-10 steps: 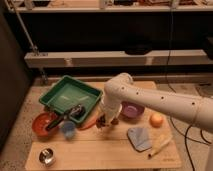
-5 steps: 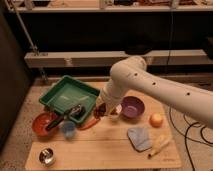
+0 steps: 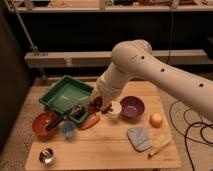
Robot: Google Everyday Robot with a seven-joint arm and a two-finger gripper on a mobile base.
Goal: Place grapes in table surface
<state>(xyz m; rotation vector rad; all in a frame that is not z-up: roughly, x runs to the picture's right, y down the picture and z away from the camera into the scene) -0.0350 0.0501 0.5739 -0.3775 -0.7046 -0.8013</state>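
The grapes point(image 3: 95, 106) are clasped between the fingers of the gripper point(image 3: 98, 103) and held high above the table point(image 3: 105, 150), near its middle and toward the far edge. A carrot point(image 3: 90, 121) lies below, and a white bowl point(image 3: 114, 109) stands just beside.

We see the small bunch of dark purple-brown grapes point(image 3: 102, 106) at the gripper point(image 3: 97, 102), over the light wooden counter point(image 3: 105, 147).
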